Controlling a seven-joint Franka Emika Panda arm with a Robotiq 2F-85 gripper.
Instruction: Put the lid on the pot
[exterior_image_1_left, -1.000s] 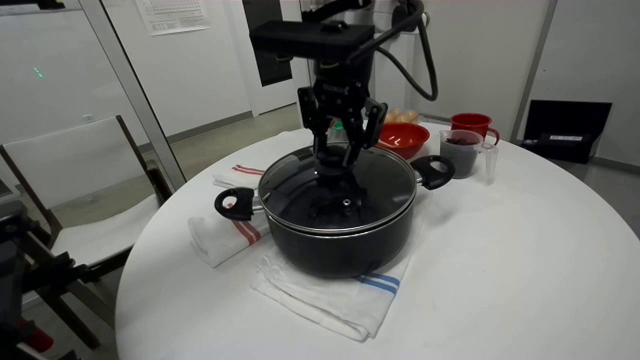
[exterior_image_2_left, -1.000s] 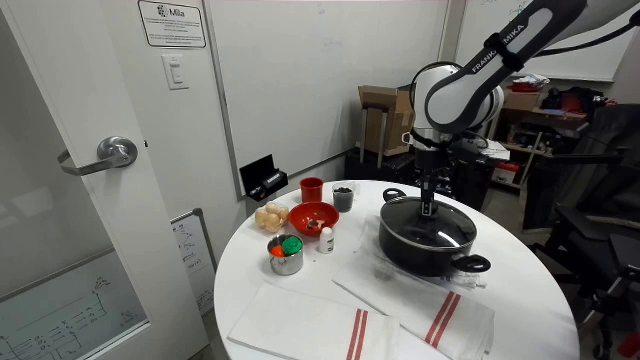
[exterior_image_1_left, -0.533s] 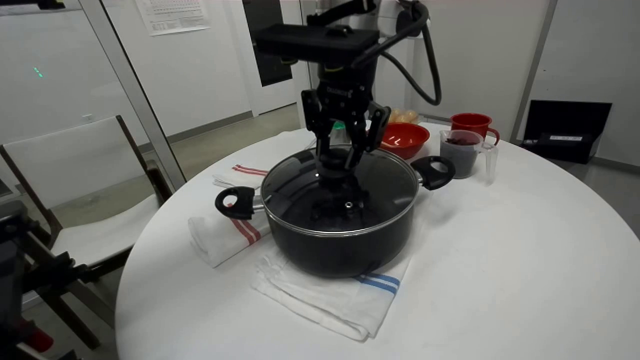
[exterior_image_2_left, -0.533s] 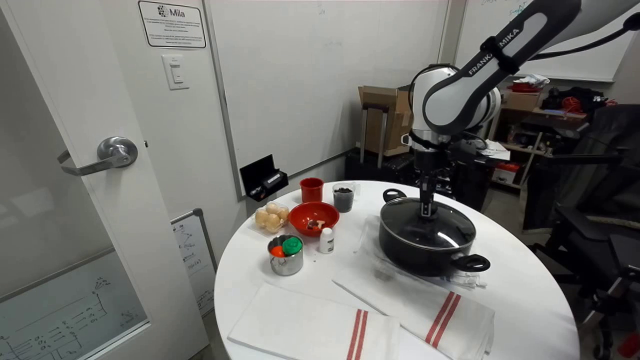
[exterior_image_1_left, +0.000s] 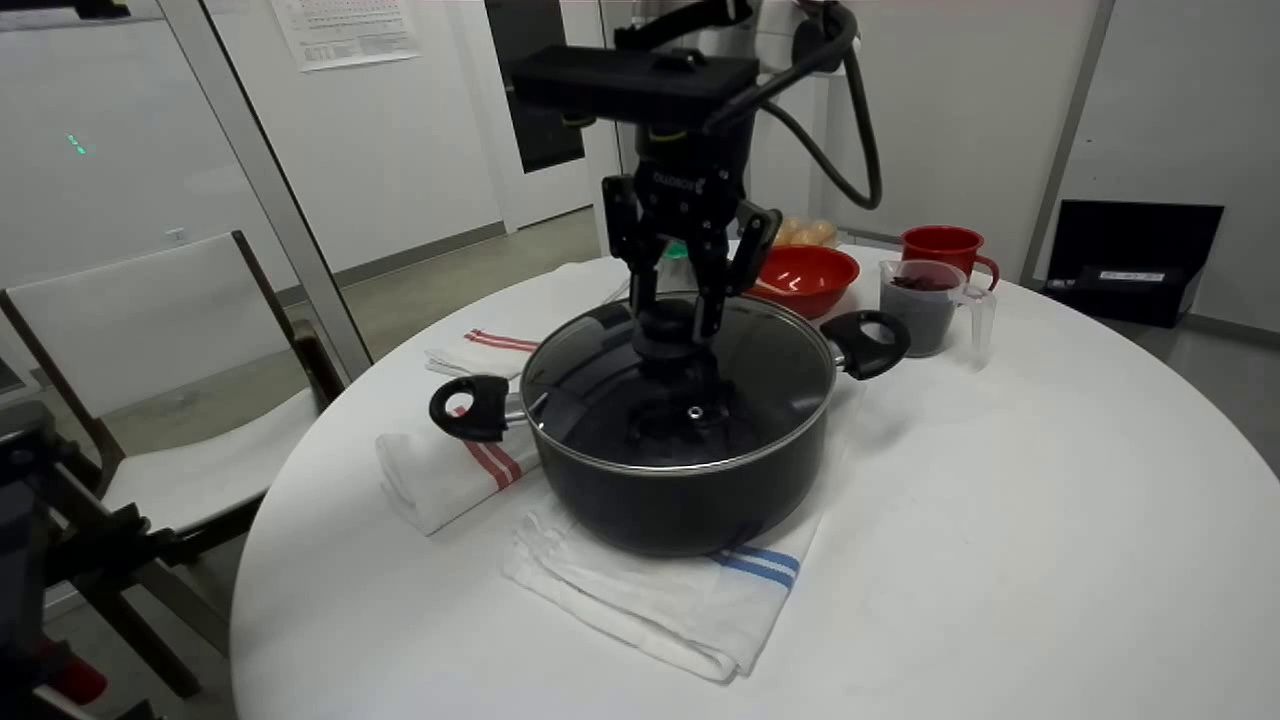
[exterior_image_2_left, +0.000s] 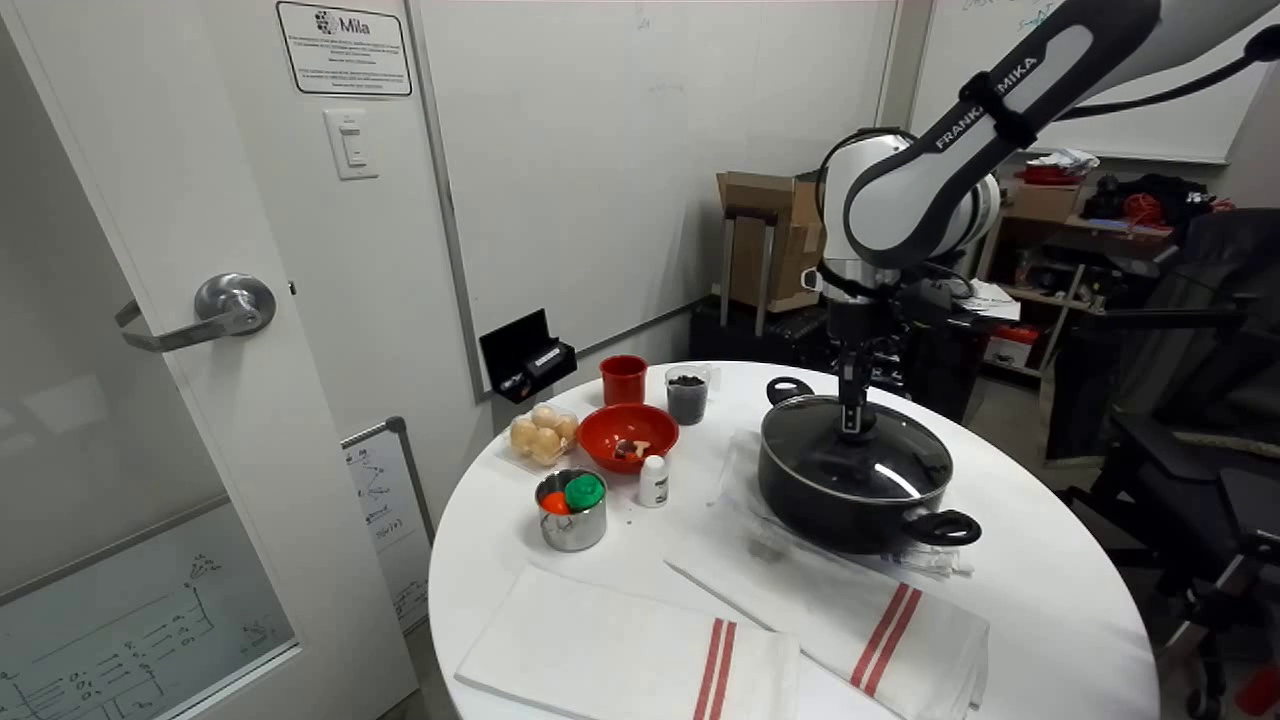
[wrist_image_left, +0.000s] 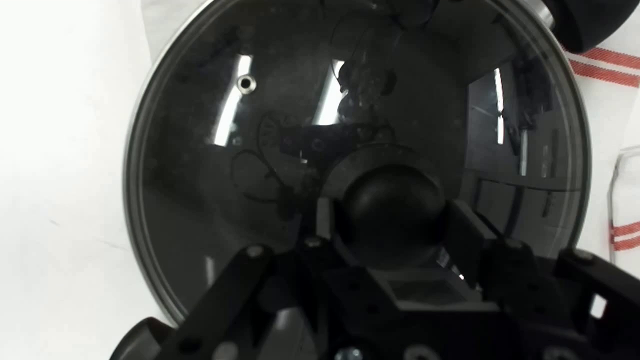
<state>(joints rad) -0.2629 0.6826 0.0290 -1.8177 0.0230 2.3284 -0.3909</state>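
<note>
White table (exterior_image_1_left: 1010, 520) holds a red bowl (exterior_image_2_left: 600, 434) near the lidded pot (exterior_image_1_left: 680, 512).

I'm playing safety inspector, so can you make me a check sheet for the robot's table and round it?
Surface: white round table, folded towels on it.
Job's things: glass lid sits on black pot.
Clutter: red bowl, red mug, measuring cup, metal cup, white bottle, eggs.
Gripper: jaws either side of the lid's knob; can't tell whether they're squeezing it.
Cables: black cable loops in the air, off the table.
Surroundings: pale chair, door.
</note>
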